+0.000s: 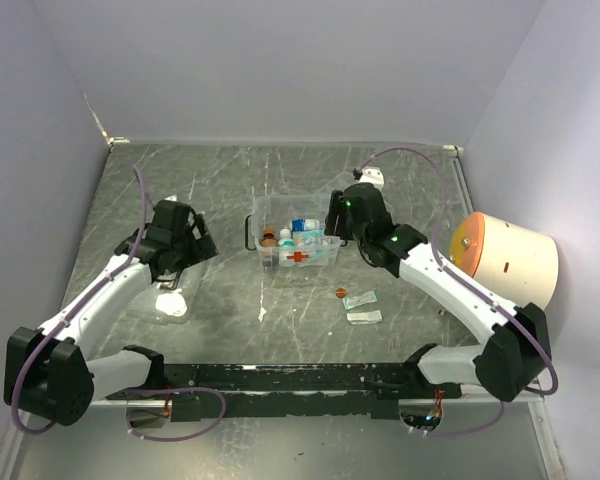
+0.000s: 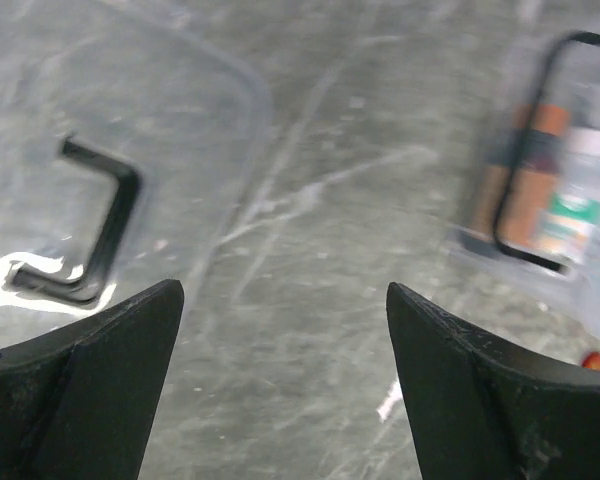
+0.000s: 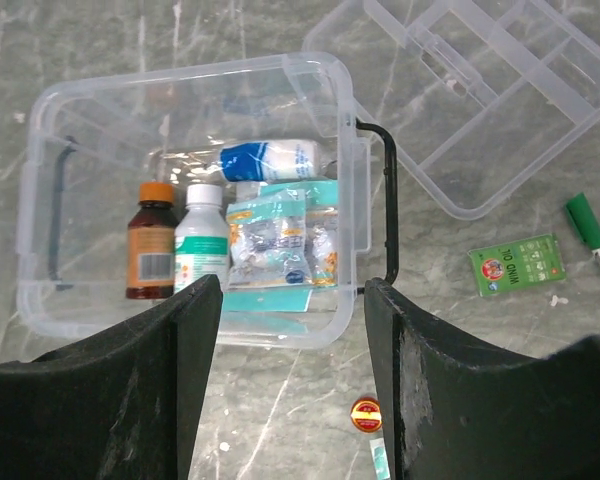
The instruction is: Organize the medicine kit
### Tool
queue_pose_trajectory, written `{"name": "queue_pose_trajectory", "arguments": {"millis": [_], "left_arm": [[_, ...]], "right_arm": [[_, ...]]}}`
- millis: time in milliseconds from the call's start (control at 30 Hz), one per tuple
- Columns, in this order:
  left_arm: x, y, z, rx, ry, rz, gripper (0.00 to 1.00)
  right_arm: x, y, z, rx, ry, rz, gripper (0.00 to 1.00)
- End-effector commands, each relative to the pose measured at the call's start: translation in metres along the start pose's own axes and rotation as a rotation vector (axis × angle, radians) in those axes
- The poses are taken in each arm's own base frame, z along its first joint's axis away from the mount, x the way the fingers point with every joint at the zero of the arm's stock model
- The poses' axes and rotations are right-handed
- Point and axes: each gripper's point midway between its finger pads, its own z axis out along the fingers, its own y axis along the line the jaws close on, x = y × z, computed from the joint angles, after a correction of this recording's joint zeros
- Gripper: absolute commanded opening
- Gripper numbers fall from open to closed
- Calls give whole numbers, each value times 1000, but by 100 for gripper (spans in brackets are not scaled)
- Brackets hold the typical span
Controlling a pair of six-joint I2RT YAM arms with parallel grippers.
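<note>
Right fingers point(image 3: 110, 400) hung spread and empty over the medicine kit point(image 3: 190, 80), a clear lidless box at the middle of the bench point(image 1: 230, 180), with a red cross point(image 1: 297, 257), black side handles point(image 3: 388, 200), and bottles point(image 3: 152, 240) and packets point(image 3: 280, 245) inside. Left fingers point(image 2: 90, 400), also spread, held nothing.

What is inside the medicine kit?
Inside the medicine kit lie a brown bottle, a white bottle, a blue-and-white tube and clear packets on a teal pack. What lies beneath the packets is covered.
</note>
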Motion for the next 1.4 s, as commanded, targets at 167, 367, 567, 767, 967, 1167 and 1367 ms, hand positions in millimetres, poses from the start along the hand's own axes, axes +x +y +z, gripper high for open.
{"name": "queue_pose_trajectory", "arguments": {"millis": [167, 367, 567, 767, 967, 1167, 1367], "left_arm": [[0, 62, 10, -147, 48, -227, 94], [-7, 30, 9, 19, 62, -230, 89], [-14, 20, 9, 60, 67, -208, 87], [-19, 16, 7, 71, 72, -174, 86], [-27, 18, 4, 57, 45, -154, 86], [-33, 17, 3, 58, 31, -138, 86], [-40, 19, -2, 40, 9, -114, 86]], "right_arm": [[6, -4, -18, -58, -41, 26, 59], [8, -26, -11, 23, -38, 9, 61], [21, -7, 20, -79, 52, 43, 65], [36, 20, 49, -186, 136, 28, 55], [37, 56, 58, -282, 142, 45, 47], [40, 81, 72, -297, 152, 48, 44], [27, 102, 73, -322, 126, 70, 46]]}}
